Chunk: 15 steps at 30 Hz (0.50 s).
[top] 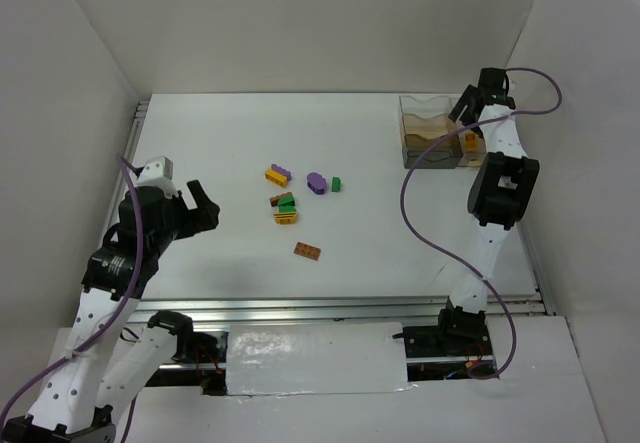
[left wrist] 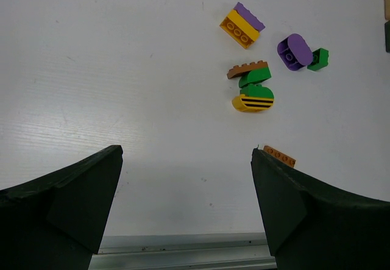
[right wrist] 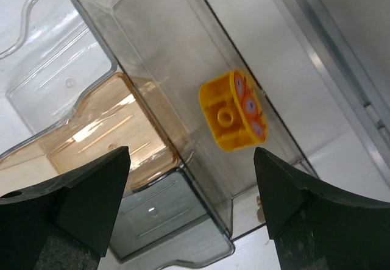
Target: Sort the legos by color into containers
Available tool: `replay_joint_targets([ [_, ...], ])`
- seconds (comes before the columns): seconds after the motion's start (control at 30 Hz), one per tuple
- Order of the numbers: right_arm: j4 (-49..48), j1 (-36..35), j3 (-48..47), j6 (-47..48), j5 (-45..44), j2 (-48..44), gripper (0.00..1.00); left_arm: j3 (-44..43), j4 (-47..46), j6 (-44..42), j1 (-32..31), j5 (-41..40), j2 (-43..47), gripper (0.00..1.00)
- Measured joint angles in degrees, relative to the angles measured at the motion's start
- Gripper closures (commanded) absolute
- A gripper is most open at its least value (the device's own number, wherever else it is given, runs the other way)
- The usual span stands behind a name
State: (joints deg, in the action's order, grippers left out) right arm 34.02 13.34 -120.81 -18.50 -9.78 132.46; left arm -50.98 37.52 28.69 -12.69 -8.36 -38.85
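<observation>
Now your right gripper (right wrist: 190, 160) is hovering wide open, empty, over the container (right wrist: 152, 50) with a yellow brick (right wrist: 234, 108) inside (left gripper (left wrist: 186, 160), well apart, gaping empty too).

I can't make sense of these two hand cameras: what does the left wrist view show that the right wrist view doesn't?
Only the left wrist view: loose legos on the white table, including a yellow-and-purple brick, a purple brick and a green brick.
Only the right wrist view: the clear container with one yellow brick inside.
Both: an open, empty claw, the left claw and the right claw.
</observation>
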Motion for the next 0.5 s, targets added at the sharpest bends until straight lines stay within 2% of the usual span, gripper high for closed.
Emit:
replay_joint_targets([
  [0.13,2.2,-1.1,0.0,-1.6,1.7,-1.4,0.11,0.0,0.0,0.0,0.0,0.0,-0.1,0.01],
  [0.23,4.7,-5.5,0.6,-1.8,0.4,-4.9,0.10,0.0,0.0,0.0,0.0,-0.4,0.0,0.00],
  [0.37,5.5,-21.6,4.6,-2.0,-4.0,-13.7,0.10,0.0,0.2,0.2,0.0,-1.8,0.1,0.00],
  [0.4,4.3,-26.4,7.5,-2.3,-3.8,-16.5,0.01,0.0,0.4,0.3,0.0,-2.5,0.1,0.00],
  [0.5,4.0,-41.8,14.9,-4.8,-2.0,-23.5,0.00,0.0,1.3,1.2,0.0,-5.0,-0.1,0.01],
])
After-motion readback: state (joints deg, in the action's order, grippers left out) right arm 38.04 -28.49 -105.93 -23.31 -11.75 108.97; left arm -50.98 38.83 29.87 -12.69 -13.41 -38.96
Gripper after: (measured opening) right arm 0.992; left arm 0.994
